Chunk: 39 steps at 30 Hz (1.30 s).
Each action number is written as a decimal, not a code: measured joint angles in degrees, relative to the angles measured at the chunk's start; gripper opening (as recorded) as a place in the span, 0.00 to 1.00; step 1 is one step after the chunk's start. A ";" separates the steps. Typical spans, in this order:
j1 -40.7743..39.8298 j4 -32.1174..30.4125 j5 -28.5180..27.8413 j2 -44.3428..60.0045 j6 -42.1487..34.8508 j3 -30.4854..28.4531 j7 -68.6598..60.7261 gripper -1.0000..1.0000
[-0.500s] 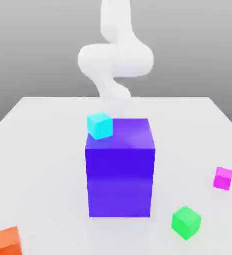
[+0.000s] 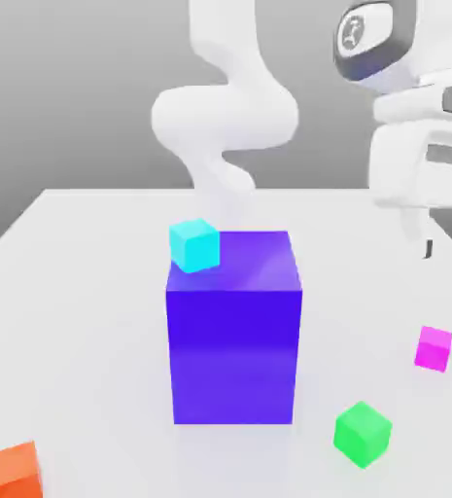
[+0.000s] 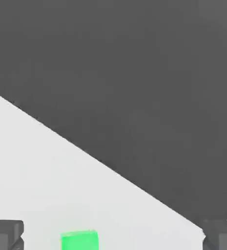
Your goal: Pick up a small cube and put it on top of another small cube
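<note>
End effector raised over the bench, fingers spread wide, nothing between them.

In the hand view, the end effector (image 3: 113, 237) has its two dark fingertips (image 3: 6, 233) standing far apart, with a green cube (image 3: 79, 240) on the white bench (image 3: 32, 171) between them and touching neither. In the exterior view, the white arm's hand (image 2: 419, 146) hangs high at the exterior view's right, well above the bench (image 2: 74, 292). The small magenta-pink cube (image 2: 434, 348) rests on the bench below that hand, near the bench's edge at the exterior view's right, well apart from the large purple-blue block (image 2: 234, 336) at centre. A small cyan cube (image 2: 194, 244) sits on a top corner of that block. The green cube (image 2: 363, 434) lies in the foreground near the magenta-pink cube. An orange cube (image 2: 16, 470) lies at the exterior view's lower left.
</note>
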 joint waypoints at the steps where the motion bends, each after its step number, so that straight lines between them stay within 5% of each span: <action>1: 0.84 -0.78 -0.63 2.07 1.03 0.99 0.01 0.50; 9: 10.13 -6.85 -2.08 17.34 9.84 6.91 -2.07 0.50; 18: 22.26 -4.05 -16.38 29.95 18.57 -7.29 8.61 0.50; 19: 23.16 -3.86 -17.20 30.67 19.09 -8.37 9.23 0.00; 25: 23.52 -3.75 -17.83 31.05 19.38 -8.83 9.72 0.00; 35: 13.54 -7.24 -1.33 18.84 11.14 4.59 -2.70 0.00; 39: 9.13 -5.63 3.56 16.18 7.28 0.43 3.00 0.00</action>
